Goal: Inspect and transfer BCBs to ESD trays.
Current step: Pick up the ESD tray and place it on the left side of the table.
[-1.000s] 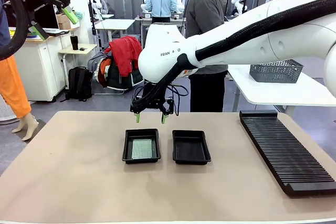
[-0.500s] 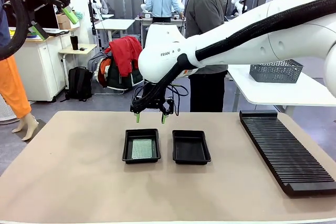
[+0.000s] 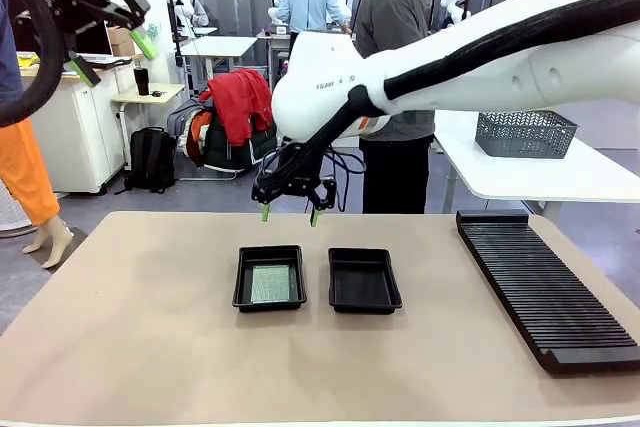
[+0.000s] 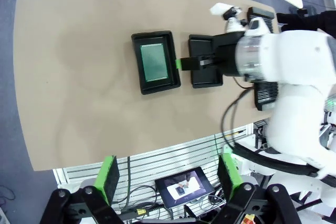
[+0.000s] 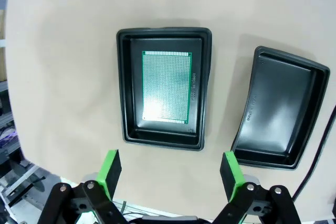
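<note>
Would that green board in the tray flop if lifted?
The thin green circuit board probably stays stiff: it lies dead flat. Being so thin, it looks light. Flush on the floor of the shallow black plastic tray, its edges may be hard to catch.

Floor (image 3: 100, 205): grey
Left: white cabinet (image 3: 70, 132), black backpack (image 3: 152, 159) standing on the floor
Middle: red jacket (image 3: 240, 102)
Right: white table (image 3: 560, 179) bearing a grey mesh basket (image 3: 527, 134)

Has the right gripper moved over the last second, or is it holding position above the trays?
Yes. The right gripper, open, has risen a little, away from the left tray that holds a PCB; the tray itself has stayed put.
</note>
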`<state>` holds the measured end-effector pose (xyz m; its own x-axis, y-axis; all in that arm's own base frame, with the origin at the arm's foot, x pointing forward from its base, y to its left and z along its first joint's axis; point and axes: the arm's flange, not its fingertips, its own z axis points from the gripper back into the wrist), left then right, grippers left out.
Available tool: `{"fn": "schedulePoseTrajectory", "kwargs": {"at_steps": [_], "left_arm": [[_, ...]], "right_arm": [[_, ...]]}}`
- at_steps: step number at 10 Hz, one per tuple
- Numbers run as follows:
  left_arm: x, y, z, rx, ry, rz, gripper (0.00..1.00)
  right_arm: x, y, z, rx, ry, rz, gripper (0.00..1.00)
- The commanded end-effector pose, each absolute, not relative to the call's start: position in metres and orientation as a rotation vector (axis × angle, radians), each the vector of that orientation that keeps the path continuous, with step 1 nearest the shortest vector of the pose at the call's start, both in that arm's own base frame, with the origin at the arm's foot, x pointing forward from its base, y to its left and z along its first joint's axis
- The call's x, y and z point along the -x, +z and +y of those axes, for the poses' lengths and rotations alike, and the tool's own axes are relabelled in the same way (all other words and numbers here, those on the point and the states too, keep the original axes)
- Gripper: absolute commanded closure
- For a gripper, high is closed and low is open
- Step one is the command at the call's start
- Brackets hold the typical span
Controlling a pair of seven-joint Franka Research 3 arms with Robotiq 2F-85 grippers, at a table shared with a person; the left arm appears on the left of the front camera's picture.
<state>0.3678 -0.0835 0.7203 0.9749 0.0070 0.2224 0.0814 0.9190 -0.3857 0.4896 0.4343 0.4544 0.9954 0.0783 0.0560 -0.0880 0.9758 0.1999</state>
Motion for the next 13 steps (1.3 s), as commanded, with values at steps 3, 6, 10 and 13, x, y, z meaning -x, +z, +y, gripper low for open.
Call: {"fn": "schedulePoseTrajectory", "kwargs": {"at_steps": [3,6,10,13], "left_arm": [[-0.367,0.675,-0.111,0.330,0.020,-0.222,0.00],[-0.370,0.630,-0.139,0.301,0.028,-0.210,0.00],[-0.382,0.578,-0.180,0.267,0.023,-0.203,0.00],[-0.416,0.542,-0.205,0.215,0.040,-0.177,0.00]], "right_arm": [[-0.472,0.466,0.377,-0.393,0.085,-0.044,0.00],[-0.466,0.474,0.341,-0.509,0.095,-0.042,0.00],[-0.464,0.472,0.305,-0.620,0.109,-0.039,0.00],[-0.459,0.467,0.279,-0.704,0.109,-0.033,0.00]]}}
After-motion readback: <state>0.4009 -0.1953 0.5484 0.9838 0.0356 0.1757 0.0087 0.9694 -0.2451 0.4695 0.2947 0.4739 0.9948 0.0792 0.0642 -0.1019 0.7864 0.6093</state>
